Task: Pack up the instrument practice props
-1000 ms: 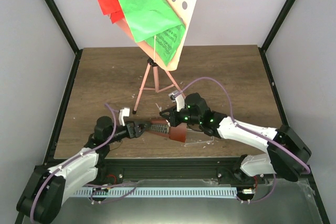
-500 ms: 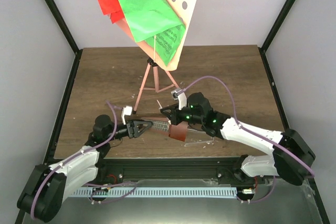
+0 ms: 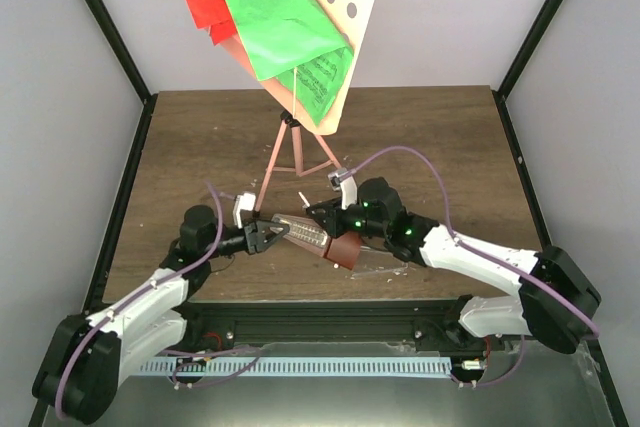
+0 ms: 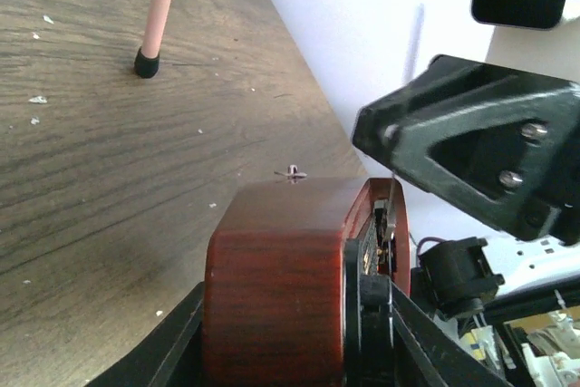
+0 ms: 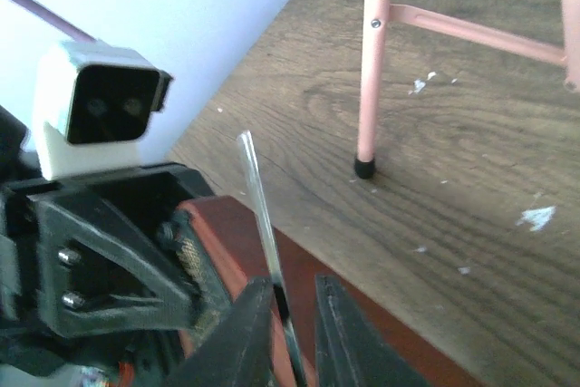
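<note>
- Two arms are meeting over the metronome point(image 3: 312, 238) in the top view. It is being held on its side above the worktop point(image 3: 200, 147). The left fingers point(image 3: 262, 236) are sitting at its narrow end and the right fingers point(image 3: 326, 215) are hanging over its body. The clear cover point(image 3: 385, 265) is lying just beside its base. The music stand point(image 3: 272, 167) is standing behind, carrying the green and red sheets point(image 3: 275, 22).
- From the left wrist, the left fingers are pressing on both flanks of the reddish-brown body, gripping it. The polished casing is looking stiff, smooth and likely slippery, so the flat flanks are offering the safest hold.
- From the right wrist, the right fingers are opening around a thin rod point(image 5: 256, 188), probably the pendulum, though the close view is leaving that uncertain. It is looking slender and easily bent, so it is calling for a gentle grip low down, near the body.
</note>
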Controlling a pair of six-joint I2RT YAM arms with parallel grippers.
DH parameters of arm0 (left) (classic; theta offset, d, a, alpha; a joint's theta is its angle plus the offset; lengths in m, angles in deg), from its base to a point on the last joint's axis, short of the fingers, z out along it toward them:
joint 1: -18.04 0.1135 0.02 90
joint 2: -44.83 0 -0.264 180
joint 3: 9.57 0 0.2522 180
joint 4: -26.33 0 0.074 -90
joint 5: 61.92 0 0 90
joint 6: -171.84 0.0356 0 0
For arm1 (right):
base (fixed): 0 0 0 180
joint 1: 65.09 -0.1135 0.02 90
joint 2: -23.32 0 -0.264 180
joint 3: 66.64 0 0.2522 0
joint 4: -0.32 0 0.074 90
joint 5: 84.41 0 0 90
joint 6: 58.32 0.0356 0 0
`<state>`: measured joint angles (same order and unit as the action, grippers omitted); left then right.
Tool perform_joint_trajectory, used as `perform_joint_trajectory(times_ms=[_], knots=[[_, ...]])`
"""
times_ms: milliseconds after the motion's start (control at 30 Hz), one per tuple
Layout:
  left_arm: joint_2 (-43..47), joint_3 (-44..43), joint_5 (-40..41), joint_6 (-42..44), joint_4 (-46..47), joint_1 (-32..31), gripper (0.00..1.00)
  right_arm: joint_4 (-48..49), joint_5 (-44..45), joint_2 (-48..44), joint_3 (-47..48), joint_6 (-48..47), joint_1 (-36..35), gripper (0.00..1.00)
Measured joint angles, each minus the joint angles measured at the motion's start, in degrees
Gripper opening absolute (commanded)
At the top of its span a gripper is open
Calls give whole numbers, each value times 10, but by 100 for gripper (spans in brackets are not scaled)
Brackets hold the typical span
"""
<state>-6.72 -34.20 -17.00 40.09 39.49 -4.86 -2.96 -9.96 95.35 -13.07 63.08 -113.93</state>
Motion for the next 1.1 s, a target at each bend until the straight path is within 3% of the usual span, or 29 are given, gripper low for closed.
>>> perform_joint_trajectory(times_ms=[33, 100, 167, 467, 667, 900, 1100], knots=[[-5, -11, 1, 6, -17, -1, 8, 4, -1, 0, -1, 2, -1, 40], [-17, -42, 7, 25, -66, -6, 2, 14, -2, -2, -2, 2, -2, 79], [-26, -76, 14, 47, -119, -8, 0, 13, 8, -12, -2, -3, -2, 98], [-54, -271, 62, 179, -367, -10, 0, -79, 106, -163, -2, -26, -2, 100], [-88, -377, 114, 309, -495, -23, 0, -127, 158, -244, -56, -17, -2, 100], [-105, -387, 233, 444, -549, -96, 0, -197, 197, -255, -106, 18, -2, 100], [-105, -379, 336, 535, -537, -177, 0, -201, 221, -287, -136, 41, -2, 100]])
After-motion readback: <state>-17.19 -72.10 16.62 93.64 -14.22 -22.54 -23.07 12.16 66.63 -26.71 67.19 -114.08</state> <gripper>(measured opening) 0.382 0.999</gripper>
